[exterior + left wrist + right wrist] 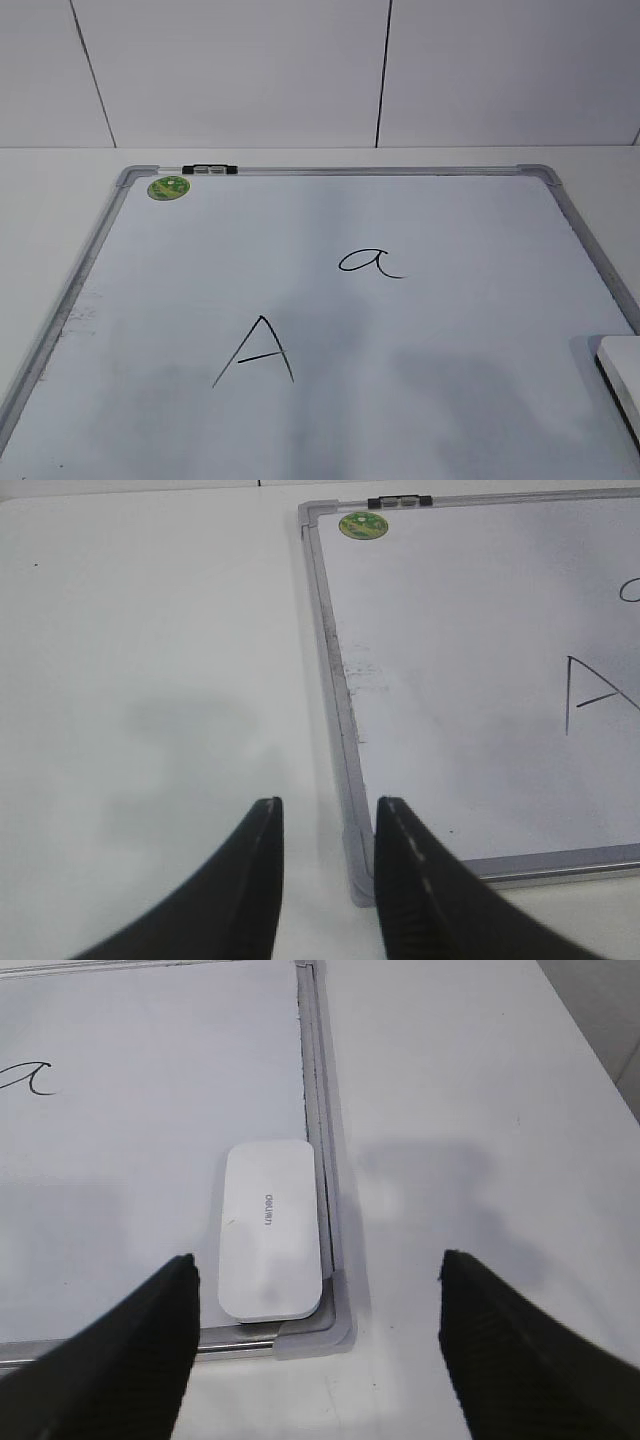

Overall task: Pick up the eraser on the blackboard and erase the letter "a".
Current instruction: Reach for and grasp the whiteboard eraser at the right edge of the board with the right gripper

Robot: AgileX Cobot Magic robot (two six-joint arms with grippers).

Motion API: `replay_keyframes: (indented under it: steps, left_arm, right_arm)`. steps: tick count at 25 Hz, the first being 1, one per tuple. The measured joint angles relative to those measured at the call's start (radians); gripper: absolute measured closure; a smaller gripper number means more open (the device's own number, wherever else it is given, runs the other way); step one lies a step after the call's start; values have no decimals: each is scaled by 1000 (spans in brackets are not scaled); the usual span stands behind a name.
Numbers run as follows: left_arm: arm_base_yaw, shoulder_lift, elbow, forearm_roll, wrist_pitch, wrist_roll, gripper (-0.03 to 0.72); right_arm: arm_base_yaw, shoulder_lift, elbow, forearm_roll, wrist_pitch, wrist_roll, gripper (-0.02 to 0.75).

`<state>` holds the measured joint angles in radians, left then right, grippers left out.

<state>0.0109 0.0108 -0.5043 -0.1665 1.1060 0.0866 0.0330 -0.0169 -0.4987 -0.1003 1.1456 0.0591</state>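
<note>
The blackboard [180, 410] is a white board with a grey frame, lying flat on the table. The letter "a" [368, 262] is written in thin black marker near its middle; it also shows at the left edge of the right wrist view [30, 1077]. The white eraser [270, 1228] lies in the board's near right corner, partly seen in the exterior view [622, 378]. My right gripper [318, 1272] is open wide, above and just short of the eraser. My left gripper [328, 815] is open a little, empty, over the board's near left corner.
A larger capital "A" [258, 352] is drawn left of the small letter. A round green sticker [169, 186] and a black clip [209, 169] sit at the board's far left edge. White table [150, 680] surrounds the board; a white wall stands behind.
</note>
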Motion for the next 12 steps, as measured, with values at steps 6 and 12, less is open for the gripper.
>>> replay_keyframes:
  steps: [6,12]
  left_arm:
    - [0,0,0,0,0,0,454]
    - [0,0,0,0,0,0,454]
  right_arm:
    - [0,0,0,0,0,0,146]
    - [0,0,0,0,0,0,146]
